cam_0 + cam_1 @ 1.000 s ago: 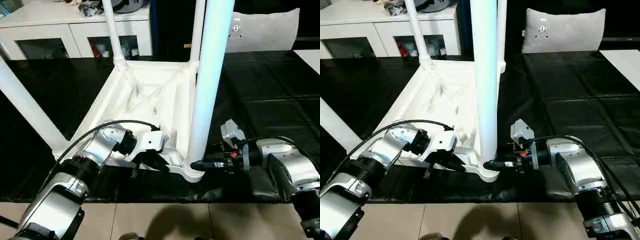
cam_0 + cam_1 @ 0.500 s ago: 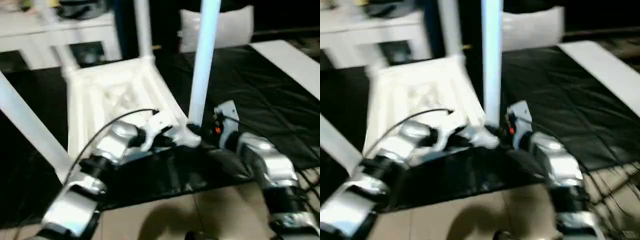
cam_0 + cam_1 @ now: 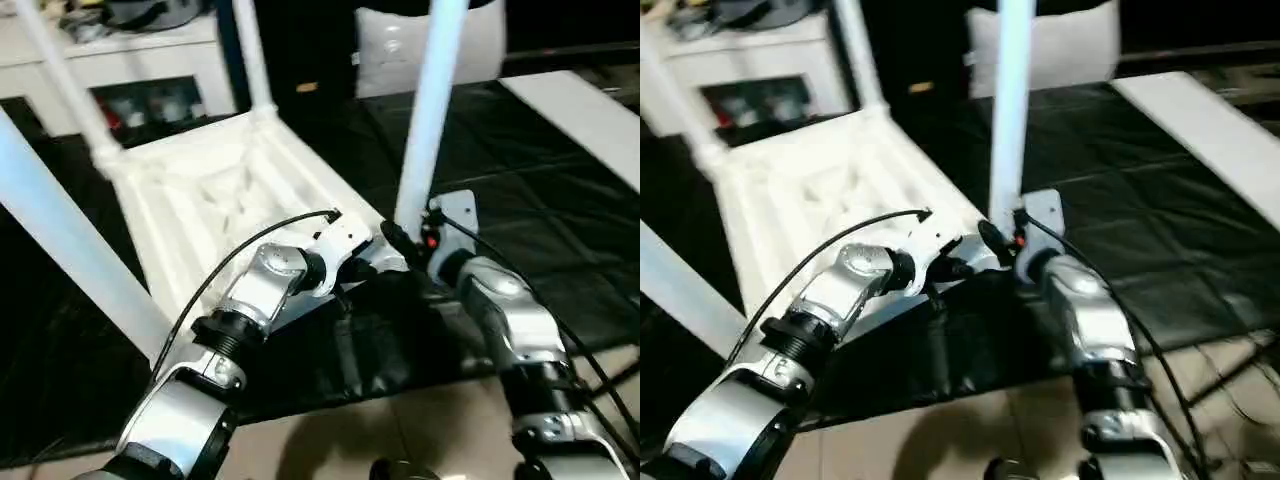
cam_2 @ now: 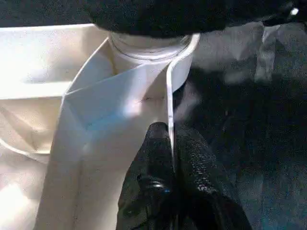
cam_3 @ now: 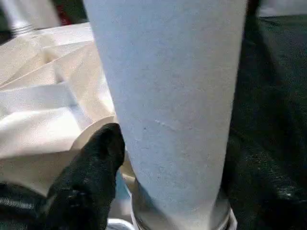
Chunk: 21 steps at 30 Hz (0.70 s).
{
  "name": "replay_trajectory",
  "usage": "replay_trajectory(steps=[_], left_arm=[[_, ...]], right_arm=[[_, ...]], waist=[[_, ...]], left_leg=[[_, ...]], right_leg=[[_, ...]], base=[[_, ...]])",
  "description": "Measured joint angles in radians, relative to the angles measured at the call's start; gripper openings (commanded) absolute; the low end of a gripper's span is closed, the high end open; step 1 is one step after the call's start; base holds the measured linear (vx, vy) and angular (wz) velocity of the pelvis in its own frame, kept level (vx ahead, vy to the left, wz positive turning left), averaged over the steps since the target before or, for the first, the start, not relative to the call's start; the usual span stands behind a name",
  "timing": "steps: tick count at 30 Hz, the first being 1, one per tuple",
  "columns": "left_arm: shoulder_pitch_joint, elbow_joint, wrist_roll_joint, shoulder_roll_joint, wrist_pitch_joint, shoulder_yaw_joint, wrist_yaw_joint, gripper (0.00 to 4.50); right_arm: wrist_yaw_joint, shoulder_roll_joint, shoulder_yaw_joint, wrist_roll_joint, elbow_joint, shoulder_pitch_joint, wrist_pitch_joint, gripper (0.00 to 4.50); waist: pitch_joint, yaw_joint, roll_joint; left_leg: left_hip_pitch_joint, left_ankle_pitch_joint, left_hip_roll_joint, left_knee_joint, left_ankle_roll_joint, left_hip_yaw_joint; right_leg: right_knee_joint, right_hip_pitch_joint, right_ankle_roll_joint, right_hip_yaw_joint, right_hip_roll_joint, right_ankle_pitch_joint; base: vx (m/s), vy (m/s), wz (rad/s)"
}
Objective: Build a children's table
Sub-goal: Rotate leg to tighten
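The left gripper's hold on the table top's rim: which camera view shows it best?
The left wrist view: the left gripper has its two black fingers pinched on the thin rim of the table top, beside a corner socket. The eye views show it from above, small and partly behind the wrist.

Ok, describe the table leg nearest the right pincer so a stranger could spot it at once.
Find the upside-down white table top on the black-covered work surface. Four white legs rise from its corner sockets; take the leg at the near corner on the robot's right. It alone stands just in front of the right pincer, with the left pincer clamped on the rim beside its socket.
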Motion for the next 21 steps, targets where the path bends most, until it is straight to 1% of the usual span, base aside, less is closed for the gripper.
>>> replay_trajectory(steps=[1,2,3,4,5,6,7,8,9,10,12,13,16,17,20,21], left_arm=[[0.003,-0.002,0.0,0.006,-0.004,-0.001,-0.013,0.0],[0.009,-0.005,-0.001,0.02,-0.024,-0.009,-0.036,0.0],[0.015,-0.008,-0.002,0.03,-0.035,-0.014,-0.057,0.0],[0.023,-0.019,-0.005,0.043,-0.045,-0.021,-0.081,0.0],[0.039,-0.034,-0.011,0.066,-0.064,-0.028,-0.12,0.0],[0.045,-0.036,-0.017,0.083,-0.08,-0.032,-0.15,0.0],[0.048,-0.036,-0.018,0.102,-0.099,-0.039,-0.179,0.0],[0.054,-0.036,-0.021,0.132,-0.123,-0.044,-0.218,0.0],[0.057,-0.036,-0.022,0.148,-0.133,-0.045,-0.239,0.0],[0.059,-0.036,-0.022,0.164,-0.148,-0.049,-0.261,0.0],[0.069,-0.036,-0.028,0.195,-0.179,-0.053,-0.321,0.0],[0.074,-0.036,-0.03,0.204,-0.192,-0.054,-0.342,0.0],[0.084,-0.036,-0.044,0.256,-0.262,-0.075,-0.453,0.0],[0.087,-0.036,-0.053,0.275,-0.279,-0.08,-0.494,0.0],[0.087,-0.036,-0.059,0.296,-0.308,-0.094,-0.566,0.0],[0.086,-0.036,-0.06,0.299,-0.319,-0.1,-0.587,0.0]], right_arm=[[0.021,-0.013,0.002,0.005,0.0,0.004,-0.011,3.44],[0.057,-0.028,0.005,0.014,-0.001,0.01,-0.023,3.51],[0.089,-0.046,0.01,0.021,-0.003,0.016,-0.029,3.63],[0.131,-0.065,0.014,0.026,-0.007,0.024,-0.034,3.63],[0.194,-0.1,0.024,0.04,-0.017,0.037,-0.041,3.74],[0.242,-0.129,0.031,0.048,-0.025,0.043,-0.045,3.74],[0.296,-0.158,0.04,0.057,-0.042,0.053,-0.05,3.95],[0.358,-0.188,0.052,0.062,-0.061,0.06,-0.056,3.99],[0.388,-0.199,0.053,0.064,-0.069,0.062,-0.059,4.06],[0.421,-0.212,0.059,0.067,-0.074,0.062,-0.065,4.06],[0.492,-0.242,0.083,0.08,-0.08,0.062,-0.079,4.06],[0.518,-0.25,0.088,0.085,-0.08,0.062,-0.082,4.06],[0.643,-0.282,0.13,0.1,-0.08,0.062,-0.11,4.06],[0.682,-0.286,0.135,0.104,-0.077,0.061,-0.118,3.8],[0.753,-0.287,0.153,0.119,-0.07,0.058,-0.121,3.67],[0.782,-0.287,0.168,0.125,-0.068,0.055,-0.121,3.53]], waist=[[0.0,0.007,0.0],[0.0,0.02,0.0],[0.0,0.029,0.0],[0.0,0.034,0.0],[0.0,0.044,0.0],[0.0,0.054,0.0],[0.0,0.058,0.0],[0.0,0.062,0.0],[0.0,0.064,-0.001],[0.0,0.066,-0.001],[0.001,0.072,-0.002],[0.001,0.075,-0.002],[0.001,0.085,-0.006],[0.001,0.091,-0.01],[0.0,0.112,-0.015],[0.0,0.118,-0.016]], left_leg=[[0.0,0.0,0.0,0.0,0.0,0.0],[0.002,0.0,0.001,0.0,0.0,0.001],[0.003,0.0,0.001,0.0,0.0,0.002],[0.003,0.001,0.001,0.0,0.001,0.002],[0.004,0.001,0.001,0.001,0.001,0.003],[0.005,0.001,0.001,0.003,0.001,0.003],[0.005,0.001,0.002,0.004,0.001,0.004],[0.007,0.001,0.002,0.005,0.001,0.005],[0.01,0.001,0.002,0.005,0.0,0.006],[0.015,0.001,0.001,0.005,0.0,0.007],[0.019,0.001,0.001,0.005,0.0,0.009],[0.02,0.001,0.002,0.005,0.0,0.009],[0.021,0.001,0.002,0.005,0.0,0.01],[0.021,0.001,0.002,0.005,0.0,0.01],[0.021,0.001,0.002,0.005,0.0,0.01],[0.021,0.001,0.001,0.006,0.0,0.011]], right_leg=[[0.001,0.0,0.0,0.0,0.0,0.0],[0.002,0.0,0.001,0.001,0.0,-0.001],[0.002,0.0,0.0,0.001,0.0,-0.001],[0.002,0.0,0.0,0.002,0.0,-0.001],[0.003,0.0,0.0,0.003,0.0,-0.001],[0.005,0.0,0.0,0.004,0.0,-0.001],[0.006,0.0,0.0,0.004,0.0,-0.001],[0.008,0.001,0.0,0.006,0.0,0.0],[0.009,0.001,0.0,0.007,0.0,0.0],[0.01,0.002,0.0,0.008,0.0,0.0],[0.01,0.004,0.0,0.009,0.0,0.0],[0.01,0.004,0.0,0.01,0.0,0.0],[0.01,0.005,0.0,0.011,0.0,0.0],[0.01,0.005,0.0,0.011,0.0,0.0],[0.01,0.005,0.0,0.013,0.0,-0.001],[0.01,0.005,0.0,0.015,0.0,-0.001]], base=[[0.0,0.0,0.0],[0.0,0.0,0.0],[0.0,0.0,0.0],[0.0,0.0,0.0],[0.0,0.0,0.0],[0.0,0.0,0.0],[0.0,0.0,0.0],[0.0,0.0,0.0],[0.0,0.0,0.0],[0.0,0.0,0.0],[0.0,0.0,0.0],[0.0,0.0,0.0],[0.0,0.0,0.0],[0.0,0.0,0.0],[0.0,0.0,0.0],[0.0,0.0,0.0]])
